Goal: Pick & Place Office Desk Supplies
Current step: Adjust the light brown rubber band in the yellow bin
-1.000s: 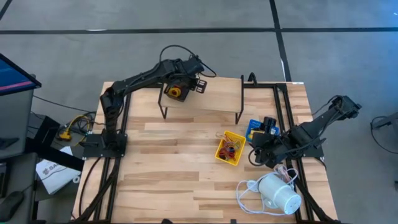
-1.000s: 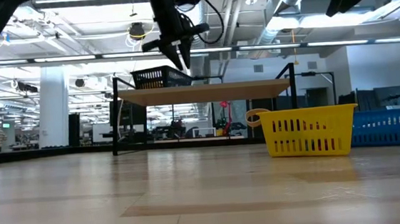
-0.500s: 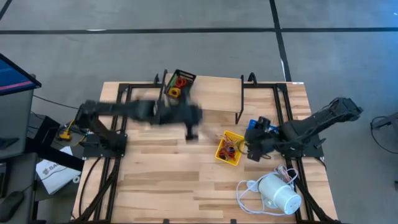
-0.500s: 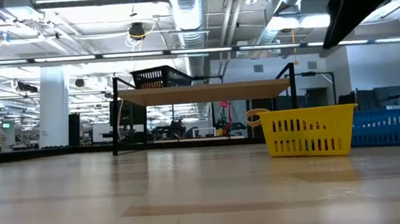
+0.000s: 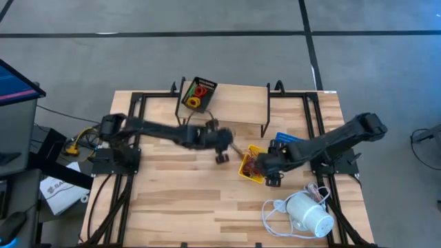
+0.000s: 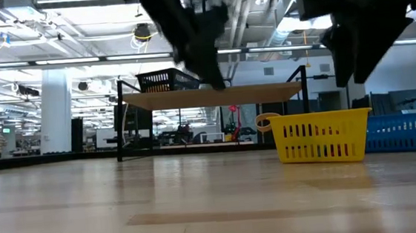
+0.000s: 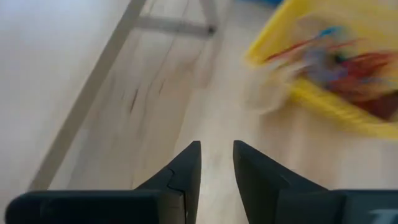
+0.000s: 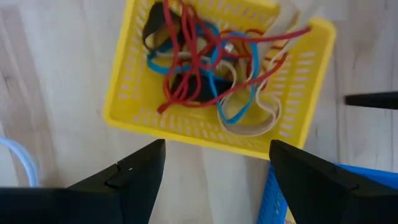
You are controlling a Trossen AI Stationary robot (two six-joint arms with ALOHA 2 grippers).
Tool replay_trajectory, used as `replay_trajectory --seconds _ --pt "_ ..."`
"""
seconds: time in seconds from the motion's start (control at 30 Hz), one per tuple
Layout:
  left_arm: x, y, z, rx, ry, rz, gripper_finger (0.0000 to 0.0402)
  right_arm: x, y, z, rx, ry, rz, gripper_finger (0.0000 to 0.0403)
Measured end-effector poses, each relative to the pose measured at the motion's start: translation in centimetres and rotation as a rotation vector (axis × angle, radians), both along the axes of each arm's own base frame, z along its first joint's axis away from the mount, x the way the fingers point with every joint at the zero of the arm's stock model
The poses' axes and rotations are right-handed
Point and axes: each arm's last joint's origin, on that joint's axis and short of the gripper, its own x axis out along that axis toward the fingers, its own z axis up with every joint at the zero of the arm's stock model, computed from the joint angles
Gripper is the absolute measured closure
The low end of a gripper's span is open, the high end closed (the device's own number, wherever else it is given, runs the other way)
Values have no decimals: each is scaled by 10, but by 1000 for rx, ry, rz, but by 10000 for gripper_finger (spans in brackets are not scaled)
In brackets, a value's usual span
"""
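Note:
A yellow tray [image 5: 253, 164] [image 8: 130, 106] sits on the table, holding tangled rubber bands [image 8: 199, 62] in red, blue, black and cream. My right gripper [image 5: 271, 178] [image 8: 217, 146] hovers wide open above the tray's right wall, touching nothing. My left gripper [image 5: 222, 156] [image 7: 217, 149] hangs over bare wood just left of the tray, its fingers a narrow gap apart and empty. A black mesh tray [image 5: 198, 91] [image 6: 166, 80] with red and yellow pieces rests on the raised shelf [image 5: 234, 103].
A blue tray [image 5: 284, 140] [image 6: 410, 132] stands right behind the yellow one. The white cylindrical device [image 5: 310, 215] and its cord [image 5: 272, 210] lie near the table's near right corner. The shelf's black legs [image 5: 264, 127] stand just beyond the left gripper. Bare wood stretches left and near.
My left arm has swung away from the black mesh tray on the shelf, coming down toward the near and right side to a spot beside the yellow tray. My right gripper has moved left from beside the blue tray to above the yellow tray's right side.

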Motion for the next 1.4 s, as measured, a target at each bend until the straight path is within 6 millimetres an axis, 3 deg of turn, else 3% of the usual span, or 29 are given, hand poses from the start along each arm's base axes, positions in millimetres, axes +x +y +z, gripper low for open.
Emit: replay_trajectory --seconds 0.13,0.33,0.5,0.93,1.27,1.4 --pt "7 20 -23 -95 26 44 314 7 9 -3 -20 44 26 117" --pt "20 22 -53 -116 56 32 314 6 11 -1 -69 31 30 117" --pt "30 21 -65 -122 10 24 314 4 10 3 -78 6 26 117" --pt "41 25 -62 -103 -112 32 314 4 10 4 -87 -2 26 117" --pt "49 17 -75 -145 -139 -21 314 5 10 4 -85 -9 24 117" --pt "52 7 -71 -138 -185 -62 314 5 10 4 -85 -8 26 117"
